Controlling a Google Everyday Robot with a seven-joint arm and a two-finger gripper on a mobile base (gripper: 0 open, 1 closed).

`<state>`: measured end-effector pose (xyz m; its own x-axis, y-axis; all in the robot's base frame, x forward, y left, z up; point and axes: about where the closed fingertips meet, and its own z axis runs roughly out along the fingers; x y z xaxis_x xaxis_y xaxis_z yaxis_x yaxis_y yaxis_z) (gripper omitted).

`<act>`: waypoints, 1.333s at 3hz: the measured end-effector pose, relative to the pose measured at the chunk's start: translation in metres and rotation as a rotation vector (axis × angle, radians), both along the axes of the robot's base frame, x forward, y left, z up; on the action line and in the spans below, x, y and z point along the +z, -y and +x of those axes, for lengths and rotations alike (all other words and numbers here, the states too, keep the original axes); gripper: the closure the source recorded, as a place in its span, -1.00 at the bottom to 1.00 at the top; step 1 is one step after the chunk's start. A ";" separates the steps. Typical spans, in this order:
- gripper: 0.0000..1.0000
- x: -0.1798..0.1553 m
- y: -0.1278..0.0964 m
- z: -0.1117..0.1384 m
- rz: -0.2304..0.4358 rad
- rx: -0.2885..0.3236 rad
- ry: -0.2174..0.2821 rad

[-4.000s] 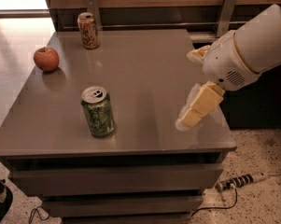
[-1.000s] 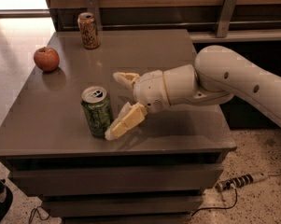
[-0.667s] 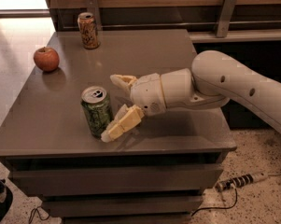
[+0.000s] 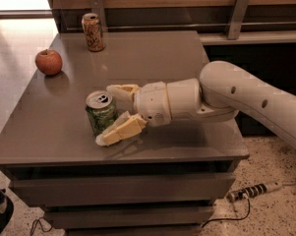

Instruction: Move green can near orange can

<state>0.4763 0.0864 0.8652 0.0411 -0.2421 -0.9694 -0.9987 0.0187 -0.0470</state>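
Observation:
The green can (image 4: 101, 113) stands upright near the front of the grey table (image 4: 152, 58), left of middle. My gripper (image 4: 109, 114) reaches in from the right at can height, open, with one pale finger behind the can and the other finger (image 4: 119, 131) in front of it on the right side. The jaws straddle the can without closing on it. The orange can (image 4: 93, 31) stands upright at the table's far left back edge, well apart from the green can.
A red apple (image 4: 48, 62) lies near the table's left edge. A wooden wall with metal brackets (image 4: 237, 14) runs behind the table. A power strip and cable (image 4: 248, 191) lie on the floor at the right.
My arm has swung in from the right edge of the table to the green can. In the last second the fingers slid further left around the can. The can has not moved.

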 end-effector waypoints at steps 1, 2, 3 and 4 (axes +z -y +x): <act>-0.17 0.001 -0.002 -0.001 -0.001 0.004 0.001; 0.32 0.001 -0.004 -0.002 -0.001 0.009 0.003; 0.76 0.002 -0.006 -0.003 -0.002 0.012 0.004; 1.00 0.002 -0.007 -0.004 -0.002 0.015 0.005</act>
